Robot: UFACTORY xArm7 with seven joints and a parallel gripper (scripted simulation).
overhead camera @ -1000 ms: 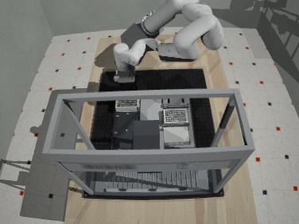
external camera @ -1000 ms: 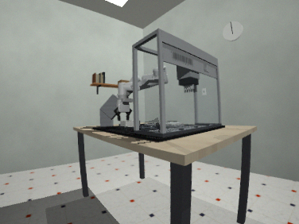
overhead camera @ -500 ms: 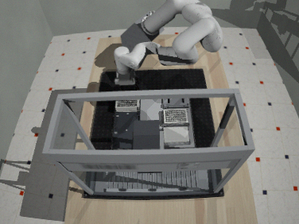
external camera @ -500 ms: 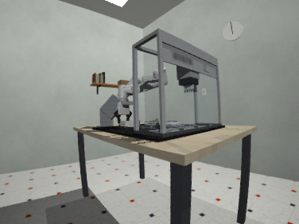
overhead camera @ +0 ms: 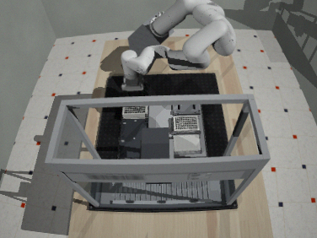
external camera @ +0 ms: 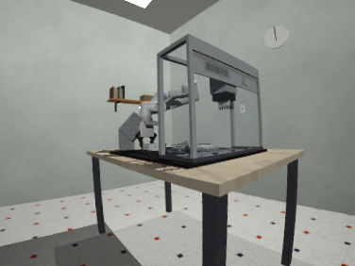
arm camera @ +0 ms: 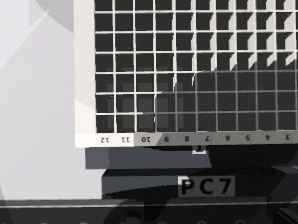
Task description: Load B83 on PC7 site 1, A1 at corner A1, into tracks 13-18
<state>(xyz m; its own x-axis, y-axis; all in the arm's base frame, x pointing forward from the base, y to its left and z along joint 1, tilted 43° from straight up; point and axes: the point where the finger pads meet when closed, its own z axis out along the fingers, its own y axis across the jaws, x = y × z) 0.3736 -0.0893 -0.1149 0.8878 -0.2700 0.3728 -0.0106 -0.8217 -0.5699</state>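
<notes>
One short drop to go: gripper (overhead camera: 132,86) spread wide, pinching nothing, poised just above the handle end of PC7 (arm camera: 207,186). B83 (arm camera: 190,65) on site 1, just past the handle; carrier's long axis pointing away from gripper toward the rails (overhead camera: 160,192).

Lab room, automation bench. Wooden worktop (external camera: 245,171) on dark legs carries grey open-frame instrument enclosure (external camera: 190,94) with clear side panels and barcode strip on top beam. Pipetting head (external camera: 224,96) hangs inside under top beam. Black perforated deck (overhead camera: 211,110) holds well plates (overhead camera: 185,122) in nests; grooved loading rails (overhead camera: 169,191) at 1 end. White robot arm (overhead camera: 202,34) mounted at worktop edge. Plain grey-green walls, round wall clock (external camera: 276,36), wall shelf (external camera: 124,100) with books, speckled tile floor (external camera: 142,222).
</notes>
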